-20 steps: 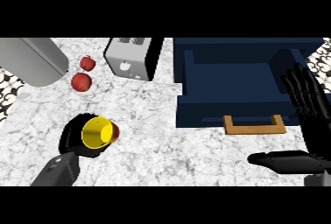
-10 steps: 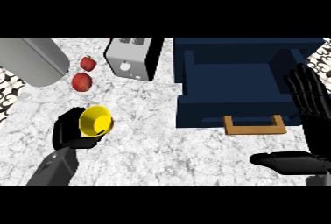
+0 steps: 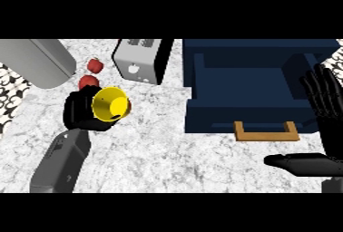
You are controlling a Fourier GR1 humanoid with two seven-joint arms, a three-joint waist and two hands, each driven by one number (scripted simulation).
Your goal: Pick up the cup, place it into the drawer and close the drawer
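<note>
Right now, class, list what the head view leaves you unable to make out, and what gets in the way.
Head view:
- yellow cup: base and outer wall hidden in the curled left hand.
- lower red item: partly behind the left hand.
- grey object, upper left: cut off by edges; unidentifiable.
- drawer: right side partly covered by the open right hand.

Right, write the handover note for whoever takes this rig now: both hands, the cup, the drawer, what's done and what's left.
Left hand: curled round the yellow cup, which is roughly upright, over the counter left of the drawer.
Right hand: open, fingers up, resting at the view's right edge beside the drawer.
Drawer: pulled open, wooden handle toward the robot, nothing seen inside.
Done: cup grasped.
Left: carry the cup right, set it in the drawer, release, push the drawer shut.
</note>
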